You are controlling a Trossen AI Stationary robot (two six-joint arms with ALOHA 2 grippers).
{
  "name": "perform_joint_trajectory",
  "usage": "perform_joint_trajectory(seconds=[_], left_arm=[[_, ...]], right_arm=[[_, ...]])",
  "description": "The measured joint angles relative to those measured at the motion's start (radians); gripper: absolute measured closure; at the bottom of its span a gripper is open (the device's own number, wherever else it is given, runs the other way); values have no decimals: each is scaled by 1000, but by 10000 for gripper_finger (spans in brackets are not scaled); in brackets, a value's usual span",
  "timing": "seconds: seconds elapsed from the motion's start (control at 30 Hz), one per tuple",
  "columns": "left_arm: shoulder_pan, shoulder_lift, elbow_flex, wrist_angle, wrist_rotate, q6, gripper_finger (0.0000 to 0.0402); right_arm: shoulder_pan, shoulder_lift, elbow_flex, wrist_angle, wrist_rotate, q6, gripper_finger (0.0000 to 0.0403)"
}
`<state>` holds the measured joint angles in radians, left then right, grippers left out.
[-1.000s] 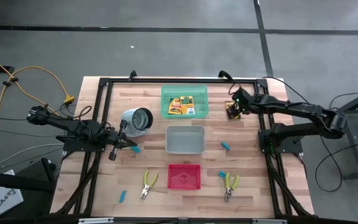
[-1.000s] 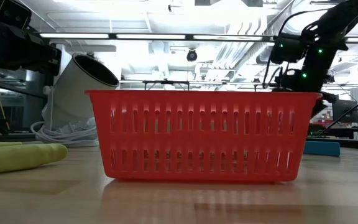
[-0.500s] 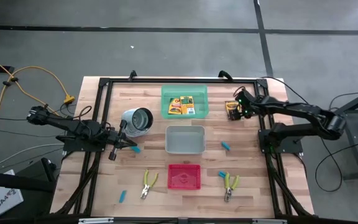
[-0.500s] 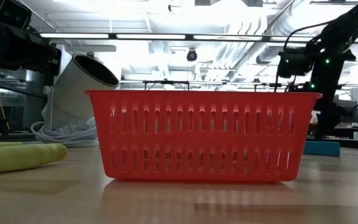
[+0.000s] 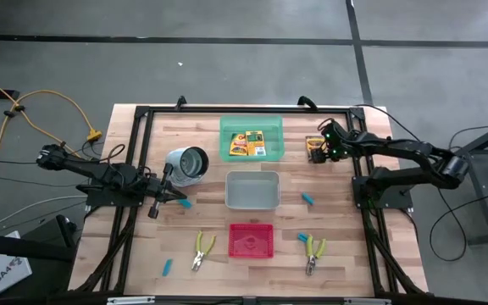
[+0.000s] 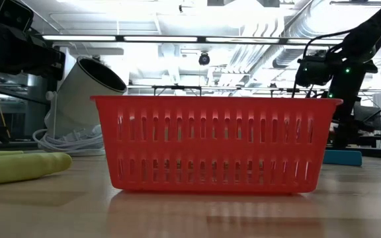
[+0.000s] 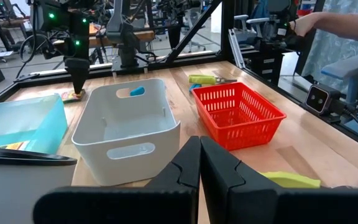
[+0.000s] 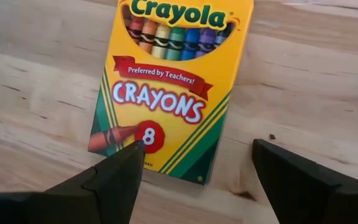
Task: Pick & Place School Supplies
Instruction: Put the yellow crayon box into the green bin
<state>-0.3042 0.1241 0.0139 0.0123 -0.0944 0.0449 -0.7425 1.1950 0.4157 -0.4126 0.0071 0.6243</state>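
A yellow crayon box (image 8: 166, 87) lies flat on the wood near the table's far right. My right gripper (image 8: 197, 155) hangs open over the box's lower end (image 5: 315, 149). One fingertip (image 8: 126, 158) shows over a corner of the box and the other over bare wood; I cannot tell if they touch. Two more crayon boxes (image 5: 250, 142) lie in the green tray (image 5: 225, 127). Two pliers (image 5: 201, 251) (image 5: 313, 252) and several light-blue pieces (image 5: 308, 198) lie on the table. My left gripper (image 5: 179, 197) waits shut at the left.
The grey tray (image 5: 252, 176) stands mid-table and the red tray (image 5: 251, 227) nearer the front edge. A white cylinder (image 5: 186, 163) lies by the left arm. A black frame (image 5: 142, 114) runs around the table's edges. A person's sleeve (image 7: 347, 25) shows beyond the table.
My right gripper has come down toward the crayon box at the far right and has rolled about its wrist. The box lies where it was.
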Motion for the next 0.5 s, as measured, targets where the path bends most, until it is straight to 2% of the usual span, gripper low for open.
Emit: perform_joint_trajectory(seconds=[0.27,0.5], left_arm=[[0,0,0,0,0,0,401],[0,0,0,0,0,0,401]], right_arm=[[0,1,-1,24,-12,-1,113],[1,4,-4,112,-125,0,113]])
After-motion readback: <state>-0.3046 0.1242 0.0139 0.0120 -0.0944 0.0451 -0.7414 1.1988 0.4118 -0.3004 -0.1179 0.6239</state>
